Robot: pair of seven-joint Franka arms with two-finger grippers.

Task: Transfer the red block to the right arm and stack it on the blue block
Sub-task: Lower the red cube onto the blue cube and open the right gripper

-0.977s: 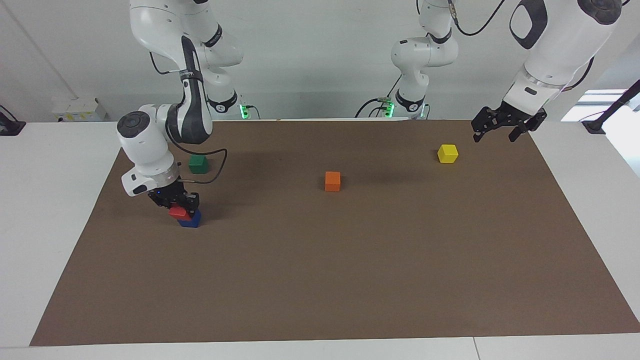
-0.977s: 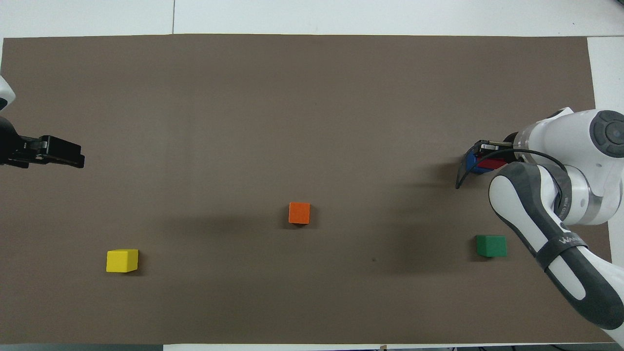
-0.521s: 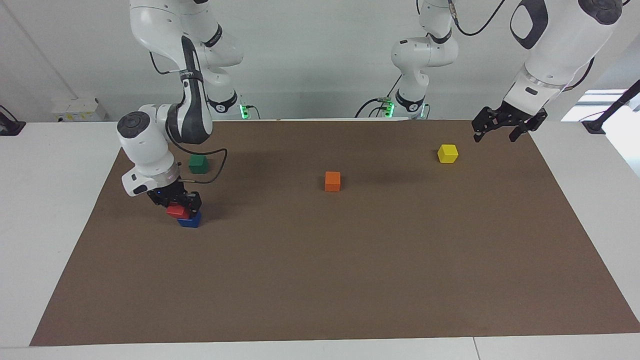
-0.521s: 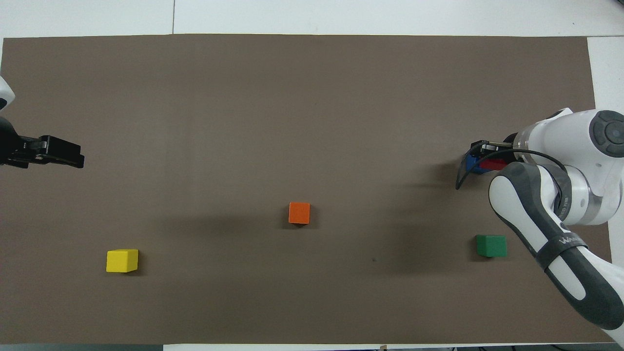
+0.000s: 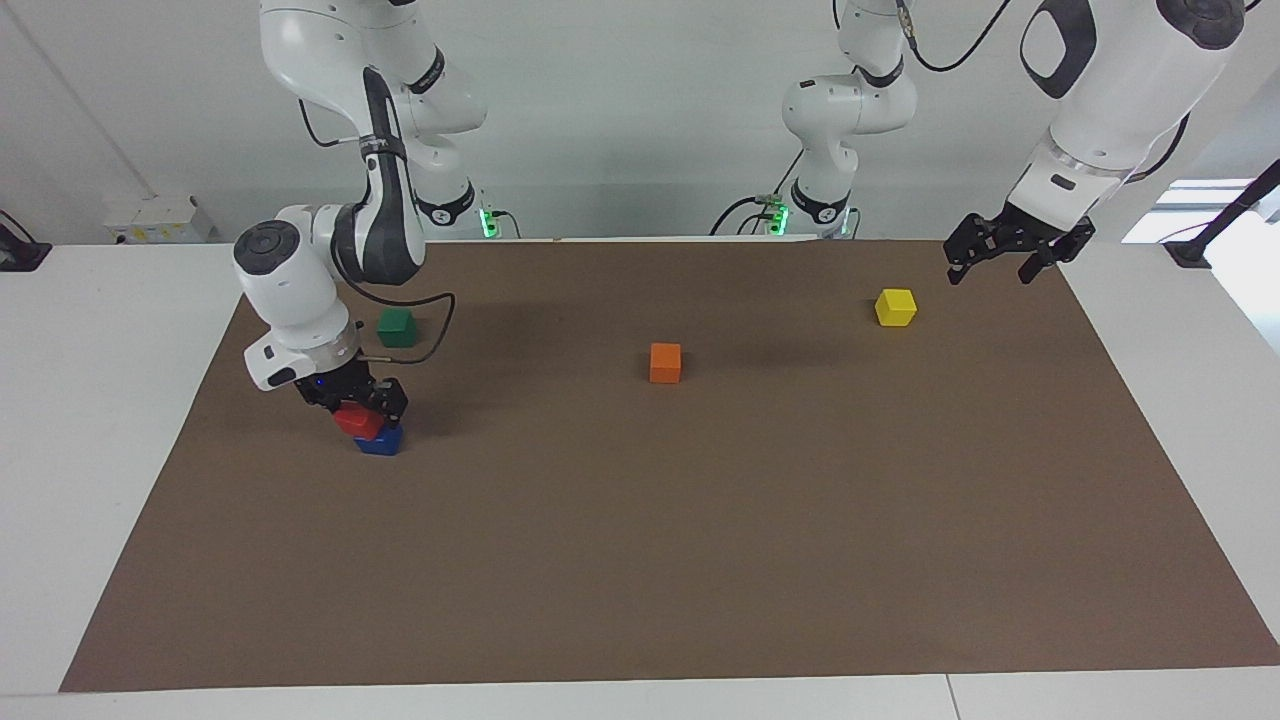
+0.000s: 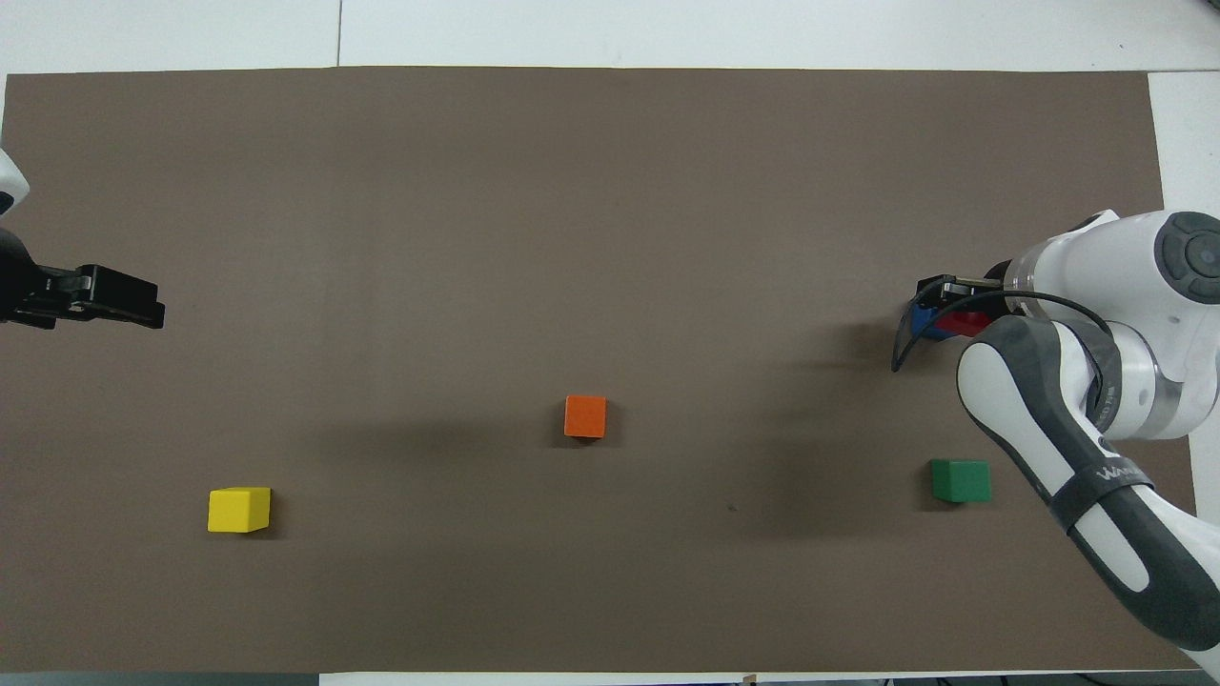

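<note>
The red block (image 5: 356, 421) sits between the fingers of my right gripper (image 5: 352, 408), which is shut on it. It lies on top of the blue block (image 5: 381, 441), shifted a little toward the right arm's end of the table. In the overhead view the right gripper (image 6: 939, 300) and its arm cover most of the red block (image 6: 961, 324) and the blue block (image 6: 919, 320). My left gripper (image 5: 988, 272) is open and empty, and waits in the air over the left arm's end of the mat.
A green block (image 5: 396, 327) lies nearer to the robots than the stack. An orange block (image 5: 665, 362) lies mid-table. The brown mat (image 5: 700, 560) covers the table. The right arm's cable (image 5: 430, 340) loops out beside the right gripper.
My right gripper has risen slightly at the stack, and the red block has shifted a few pixels with it. The blue block and the left arm have not moved.
</note>
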